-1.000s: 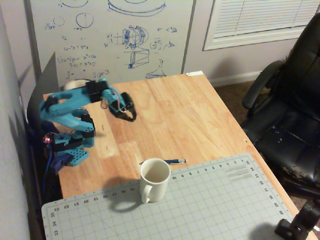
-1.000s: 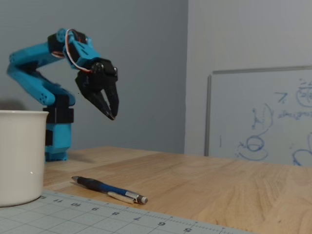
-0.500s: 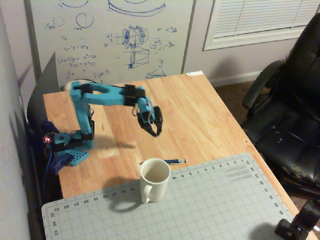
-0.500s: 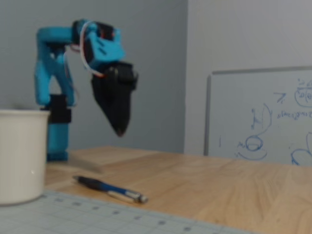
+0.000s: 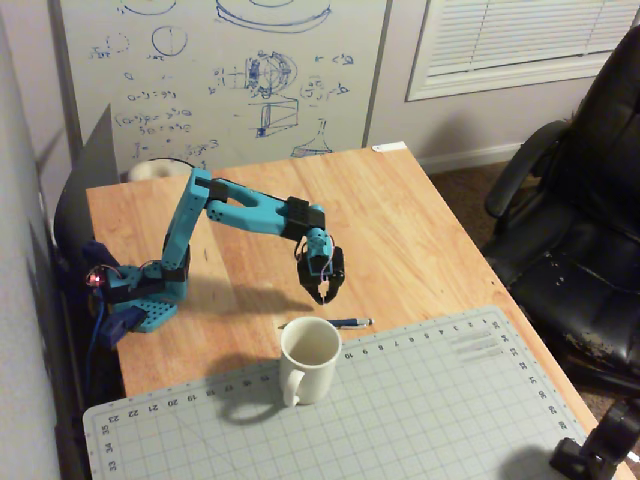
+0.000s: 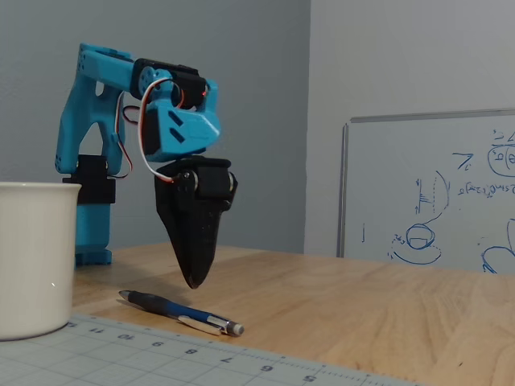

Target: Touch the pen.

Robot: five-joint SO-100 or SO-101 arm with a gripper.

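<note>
The pen (image 5: 340,323) is thin and dark blue with a silvery tip. It lies flat on the wooden table, just beyond the far edge of the grey cutting mat and right of the white mug (image 5: 309,359). In the low fixed view the pen (image 6: 181,313) lies in front of the arm. My black gripper (image 5: 326,296) points down, its fingers closed together, hanging a short way above the pen. In the low fixed view the gripper (image 6: 193,283) tip is clearly off the table and apart from the pen. It holds nothing.
The grey gridded cutting mat (image 5: 400,410) covers the table's near part. The arm's blue base (image 5: 140,295) is at the table's left edge. A whiteboard (image 5: 220,70) leans behind the table, and a black office chair (image 5: 580,220) stands to the right.
</note>
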